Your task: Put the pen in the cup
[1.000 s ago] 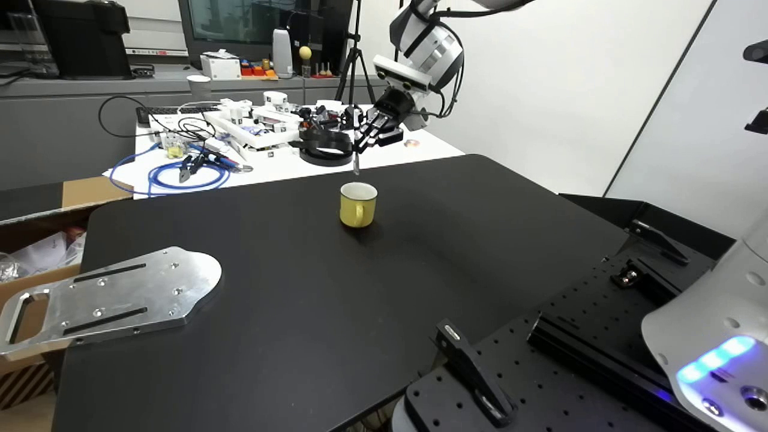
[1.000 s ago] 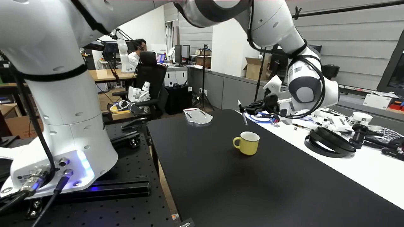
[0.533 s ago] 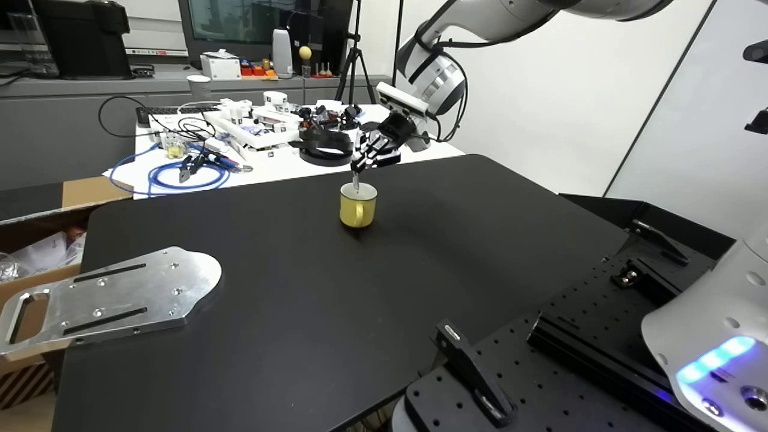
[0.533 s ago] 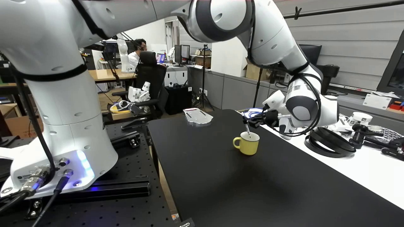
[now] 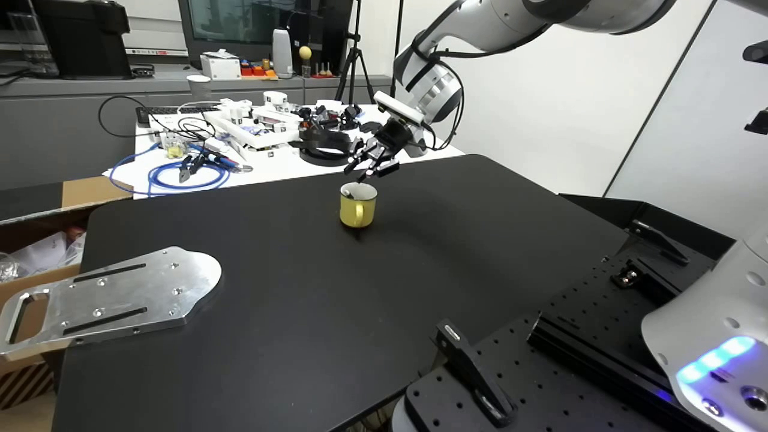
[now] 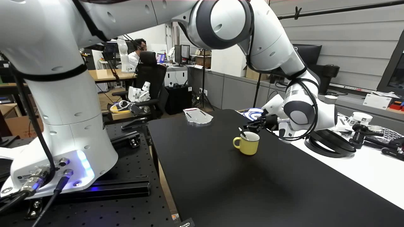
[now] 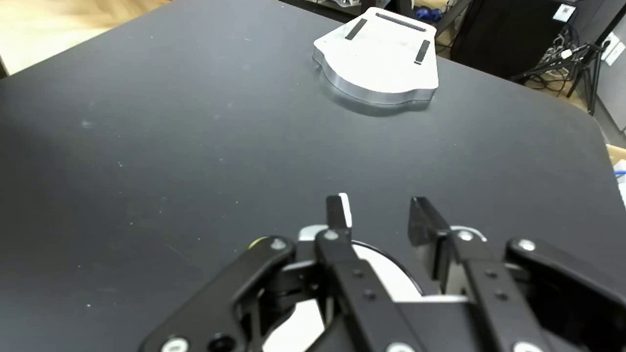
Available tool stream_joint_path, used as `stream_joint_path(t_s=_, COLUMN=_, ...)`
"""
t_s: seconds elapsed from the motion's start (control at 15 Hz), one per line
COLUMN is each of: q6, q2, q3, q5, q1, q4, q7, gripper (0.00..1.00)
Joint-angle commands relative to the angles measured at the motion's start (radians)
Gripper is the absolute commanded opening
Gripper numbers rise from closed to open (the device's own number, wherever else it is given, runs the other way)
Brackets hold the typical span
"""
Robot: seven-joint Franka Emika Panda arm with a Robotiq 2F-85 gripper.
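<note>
The yellow cup with a white inside stands upright on the black table; it shows in both exterior views. The pen stands tilted inside the cup, its upper end leaning on the rim on the handle side. In an exterior view only its dark part shows inside the rim. My gripper is open, with a gap between its fingers, just above and beside the cup. In the wrist view the fingers partly cover the cup's white inside. A white sliver by one fingertip may be the pen.
A silver metal plate lies at the table edge; it also shows in the wrist view. A white table with cables, pliers and black straps adjoins the black table. The robot base stands on a perforated plate.
My gripper came down with the pen over the cup, lowered it in, then opened. The pen is now released and has tilted over in the cup. The cup has not moved.
</note>
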Motion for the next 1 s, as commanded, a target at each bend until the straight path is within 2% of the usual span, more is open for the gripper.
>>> stream_joint_path(t_s=0.0, q6=-0.020, q2=-0.043, q3=0.015, q5=0.005, q1=-0.013, q4=0.034, q7=0.001, gripper=0.71)
stream_joint_path(t_s=0.27, q6=-0.028, q2=-0.152, q3=0.015, q5=0.011, q1=-0.019, q4=-0.027, q7=-0.040, gripper=0.97)
stream_joint_path(t_s=0.33, q6=-0.044, q2=-0.169, q3=0.018, q5=0.005, q1=-0.026, q4=-0.032, q7=-0.049, gripper=0.99)
stream_joint_path(t_s=0.4, q6=-0.026, q2=-0.103, q3=0.010, q5=-0.002, q1=-0.009, q4=0.033, q7=-0.027, gripper=0.86)
stream_joint_path(t_s=0.53, q6=-0.043, q2=-0.136, q3=0.008, q5=-0.001, q1=-0.014, q4=0.020, q7=-0.034, gripper=0.99)
stream_joint_path(t_s=0.93, q6=-0.045, q2=-0.144, q3=0.006, q5=0.001, q1=-0.016, q4=-0.004, q7=-0.051, gripper=1.00)
